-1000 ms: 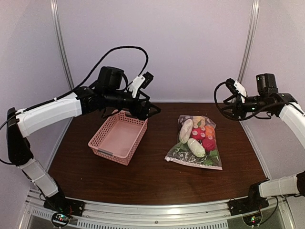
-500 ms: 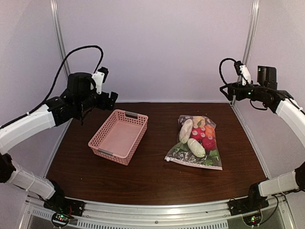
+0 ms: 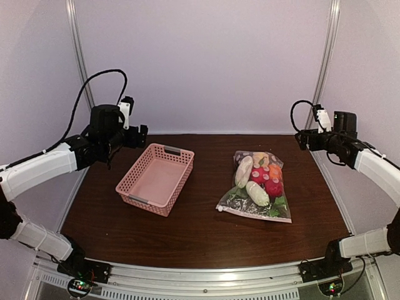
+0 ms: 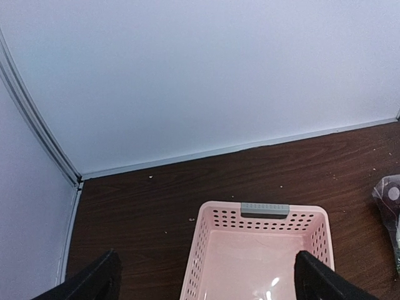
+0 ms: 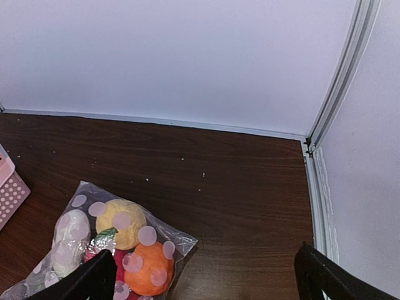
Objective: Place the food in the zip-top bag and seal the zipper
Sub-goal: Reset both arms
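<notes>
On the bench (image 3: pixel 187 240) the pink basket (image 3: pixel 156 178) sits left of the clear bag (image 3: pixel 276 214) with the toy food (image 3: pixel 256 178) inside it, and the left end effector (image 3: pixel 141 134) and right end effector (image 3: pixel 299 139) hang high, both spread wide apart.

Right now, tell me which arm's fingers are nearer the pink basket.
Left. The left fingers hover just past the basket's far left corner. The right fingers hang far off to the right, beyond the bag.

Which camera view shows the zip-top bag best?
The top external view: the whole zip-top bag lies flat, food inside. The right wrist view shows only one end; the left wrist view, just a sliver.
</notes>
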{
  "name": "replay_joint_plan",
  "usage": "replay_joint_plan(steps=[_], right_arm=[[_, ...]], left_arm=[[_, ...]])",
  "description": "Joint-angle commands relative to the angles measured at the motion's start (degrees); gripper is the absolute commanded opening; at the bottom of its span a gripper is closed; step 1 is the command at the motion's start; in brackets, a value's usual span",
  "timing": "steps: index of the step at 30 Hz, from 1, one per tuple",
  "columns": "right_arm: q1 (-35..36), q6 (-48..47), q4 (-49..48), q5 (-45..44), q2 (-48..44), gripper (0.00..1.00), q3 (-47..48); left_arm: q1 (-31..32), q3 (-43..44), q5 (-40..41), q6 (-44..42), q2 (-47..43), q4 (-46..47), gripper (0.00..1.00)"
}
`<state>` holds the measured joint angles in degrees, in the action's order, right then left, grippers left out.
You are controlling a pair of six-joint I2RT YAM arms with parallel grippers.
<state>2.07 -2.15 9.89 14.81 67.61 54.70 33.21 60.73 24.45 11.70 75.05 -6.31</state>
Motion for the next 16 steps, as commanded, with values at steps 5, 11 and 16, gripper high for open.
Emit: replay_joint_plan(steps=[5, 11, 16], right_arm=[[-0.65, -0.64, -2.71, -7.04, -1.68, 1.00, 2.07], [-0.52, -0.68, 0.29, -5.84, -1.69, 1.00, 5.32], [-0.56, -1.10, -1.03, -6.65, -1.40, 1.00, 3.56]], left_arm=[[0.10, -1.02, -6.49, -0.57, 1.44, 4.32, 0.97], [0.10, -1.71, -7.37, -2.34, 0.98, 5.92, 0.97], [0.10, -1.61, -8.74, -2.16, 1.51, 5.67, 0.96]])
